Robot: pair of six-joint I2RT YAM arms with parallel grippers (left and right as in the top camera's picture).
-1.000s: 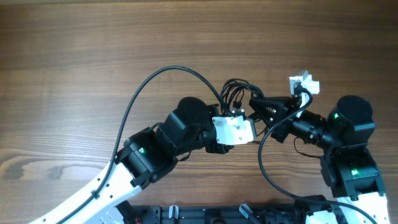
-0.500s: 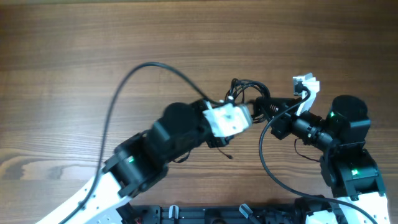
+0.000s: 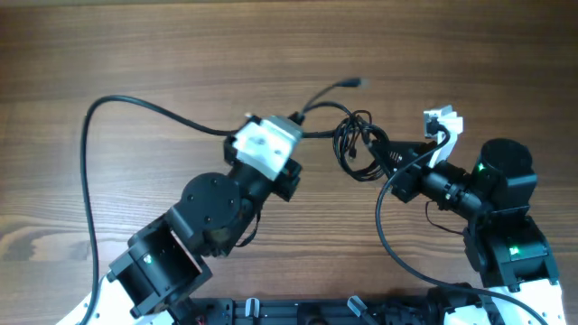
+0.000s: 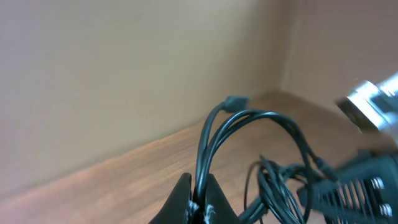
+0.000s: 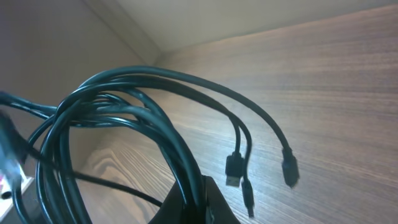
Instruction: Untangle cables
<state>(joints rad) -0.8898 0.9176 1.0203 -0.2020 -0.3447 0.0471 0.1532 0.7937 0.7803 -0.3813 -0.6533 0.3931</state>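
Black, thin, flexible cables [image 3: 354, 144] w/ small connector plugs hang in a loose looped knot right of centre in the overhead view, between the two arms and held high above the brown wood-grain bench [image 3: 135, 54]. The left end effector [image 3: 300, 126] sits just left of the knot, fingers pressed together and pinching a doubled strand. In the left wrist view that strand rises from between its fingers and arcs over to the knot. One free cable end w/ a small dark plug [image 3: 355, 83] pokes out up and to the right, past the left end effector. The right end effector [image 3: 379, 155] is at the knot's right edge, also pressed together, clamping several loops at once. In the right wrist view the loops fan out from its fingers, and three loose plug ends [image 5: 233, 169] dangle over the bench. Handling, as a judgement: the cords look very light, limp and a bit slick, so they'll sag, slide and twist rather than hold shape. Loops will likely snag on each other, and plugs can catch when drawn through. Best hold is prob. a single strand close behind a plug, not the knot's middle. Pulling the two grips apart should be gentle, since a hard tug could tighten the knot or strain a plug joint.
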